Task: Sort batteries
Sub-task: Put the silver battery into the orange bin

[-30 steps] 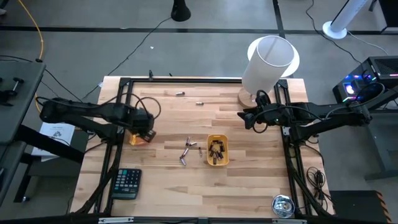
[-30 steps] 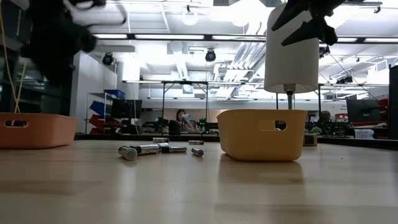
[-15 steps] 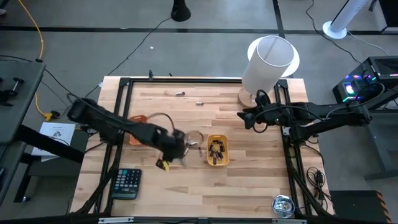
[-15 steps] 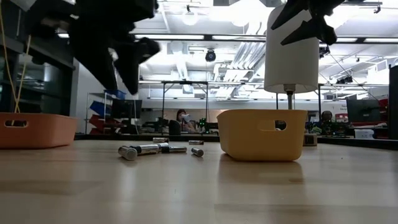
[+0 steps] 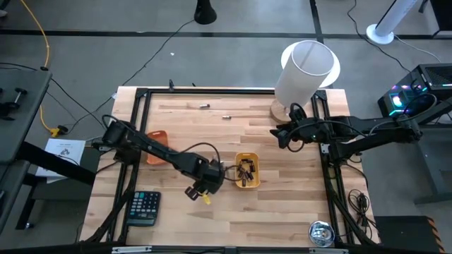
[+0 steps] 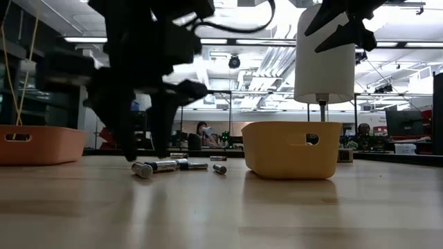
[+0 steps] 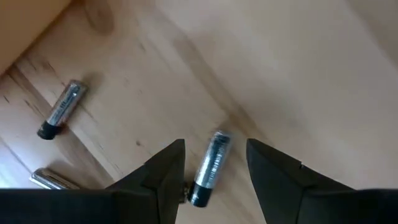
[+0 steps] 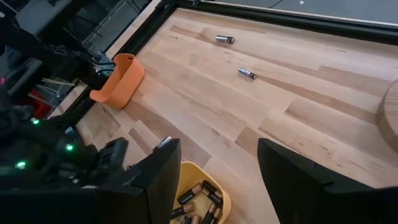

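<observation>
My left gripper [image 5: 205,180] is open, low over the loose batteries just left of the yellow tray [image 5: 257,173]. In the left wrist view its gripper [image 7: 214,158] stands on either side of one silvery, dark-ended battery [image 7: 211,167] lying on the wood, without plainly touching it. Two more batteries [image 7: 60,111] lie beside it; the low view shows the small group [image 6: 163,166] flat on the table under the gripper [image 6: 144,153]. Dark batteries [image 8: 198,198] fill the yellow tray. My right gripper [image 5: 277,134] hangs open in the air by the lamp.
An orange tray [image 5: 157,147] sits near the table's left side. Two stray batteries [image 5: 204,106] [image 5: 227,116] lie near the far edge. A black calculator [image 5: 143,208] is at the near left, a white lamp [image 5: 304,74] at the far right, a shiny round object [image 5: 321,233] at the near right.
My left gripper has swung from the orange tray toward the table's right and near side, then come down over the loose batteries beside the yellow tray. The batteries have not moved.
</observation>
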